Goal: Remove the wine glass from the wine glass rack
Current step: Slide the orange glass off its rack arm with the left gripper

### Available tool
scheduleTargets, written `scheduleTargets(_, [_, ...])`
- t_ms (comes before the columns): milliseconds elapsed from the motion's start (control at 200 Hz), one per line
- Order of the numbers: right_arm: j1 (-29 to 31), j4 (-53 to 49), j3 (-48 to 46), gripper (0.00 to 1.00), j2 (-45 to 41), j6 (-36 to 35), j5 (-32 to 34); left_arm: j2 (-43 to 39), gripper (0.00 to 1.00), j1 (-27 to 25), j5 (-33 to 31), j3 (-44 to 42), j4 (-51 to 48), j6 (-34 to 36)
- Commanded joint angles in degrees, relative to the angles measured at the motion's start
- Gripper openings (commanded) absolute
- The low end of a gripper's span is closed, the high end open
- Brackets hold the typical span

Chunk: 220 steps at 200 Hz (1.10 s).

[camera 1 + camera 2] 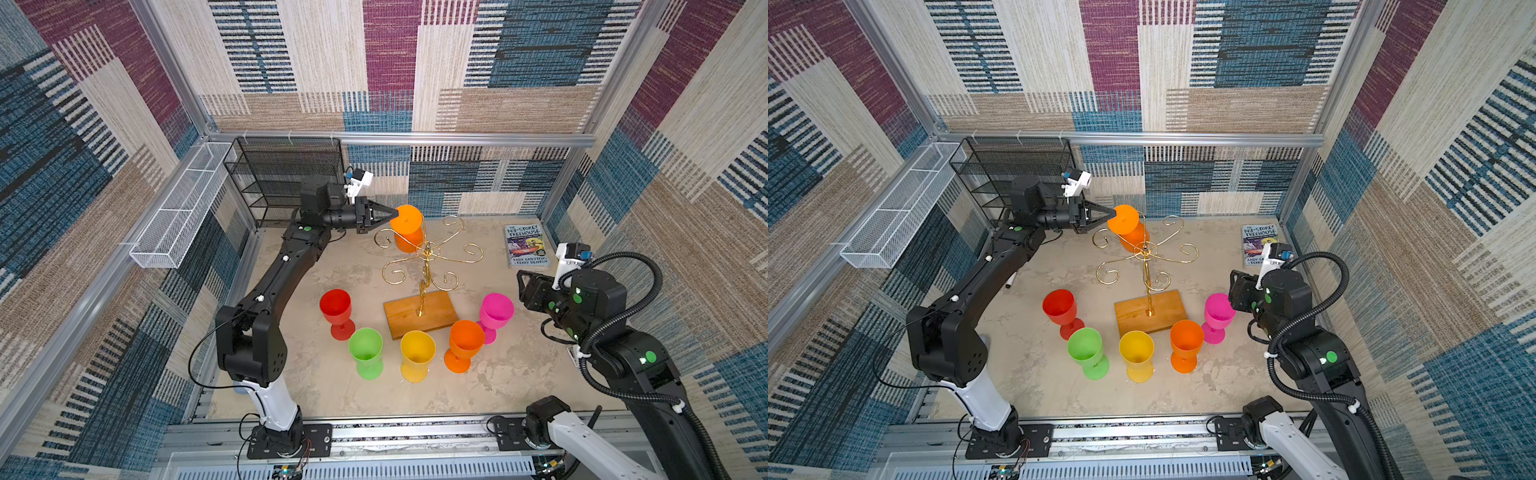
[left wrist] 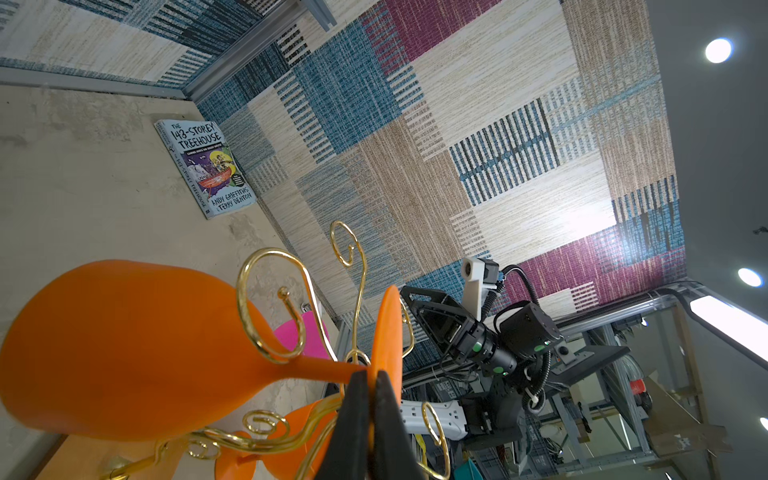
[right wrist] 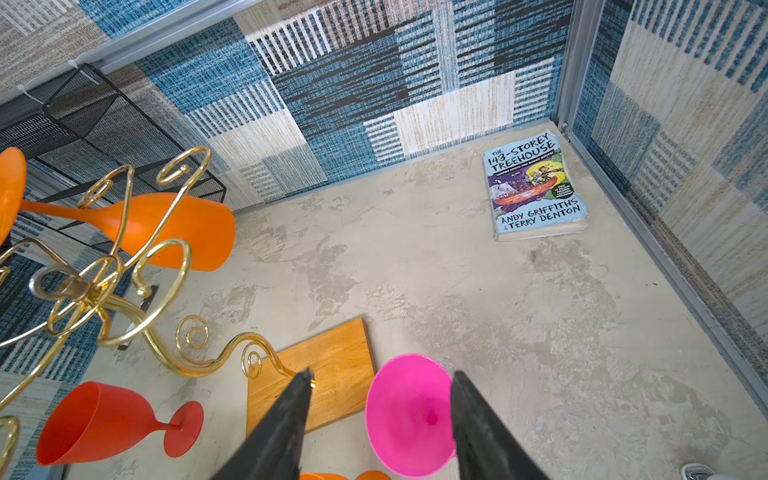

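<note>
An orange wine glass (image 1: 409,237) hangs foot-up at the back of the gold wire wine glass rack (image 1: 428,254), whose post stands on a wooden base (image 1: 419,313). Its stem passes through a curled arm (image 2: 266,291). My left gripper (image 1: 395,215) reaches in from the left and is shut on the rim of the glass's round foot (image 2: 386,328). In the left wrist view the left gripper (image 2: 372,378) has both black pads pinching the thin orange disc. My right gripper (image 3: 380,378) is open above a pink glass (image 3: 409,415), right of the rack, holding nothing.
Red (image 1: 336,309), green (image 1: 365,349), yellow (image 1: 417,357), orange (image 1: 465,343) and pink (image 1: 496,311) glasses stand upright around the rack's base. A book (image 1: 525,245) lies at the back right. A black mesh shelf (image 1: 282,178) and a white mesh basket (image 1: 183,203) are at the back left.
</note>
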Motion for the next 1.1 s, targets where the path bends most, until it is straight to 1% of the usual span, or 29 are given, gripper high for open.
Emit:
scheduleTargets(0, [0.0, 1.3, -0.2, 0.55, -0.2, -0.4, 0.3, -0.9, 0.0, 0.7, -1.2, 1.7, -8.3, 8.3])
scheduleTargets(80, [0.0, 1.4, -0.2, 0.55, -0.2, -0.4, 0.4, -1.3, 0.0, 1.2, -2.4, 2.5, -11.4, 10.5])
scheduleTargets(215, [0.0, 1.5, 0.0, 0.55, -0.4, -0.5, 0.6, -2.4, 0.0, 2.7, -3.6, 3.1, -14.1, 12.1])
scheduleTargets(396, [0.0, 2.2, -0.4, 0.56, -0.6, -0.4, 0.6, -4.8, 0.0, 4.5, -6.3, 2.8, -14.5, 12.2])
scheduleTargets(541, [0.0, 3.4, -1.0, 0.56, -0.6, -0.3, 0.0, -7.6, 0.0, 5.8, -11.2, 1.9, -14.3, 12.1])
scheduleTargets(616, [0.0, 5.0, -1.5, 0.55, -1.0, -0.5, -0.9, -9.4, 0.0, 6.0, -12.3, 1.5, -13.1, 11.4])
scheduleTargets(786, [0.0, 13.0, -3.9, 0.53, -3.3, -1.1, -5.2, -14.9, 0.0, 6.1, -12.0, -1.5, -2.9, 4.1])
scheduleTargets(951, [0.0, 26.3, -8.4, 0.5, -4.8, -1.6, -11.8, -20.7, 0.0, 6.1, -11.4, -4.6, 9.8, -5.2])
scheduleTargets(1097, [0.0, 37.1, -11.9, 0.49, -4.2, -1.2, -14.4, -24.8, 0.0, 5.6, -10.4, -6.7, 19.8, -13.4])
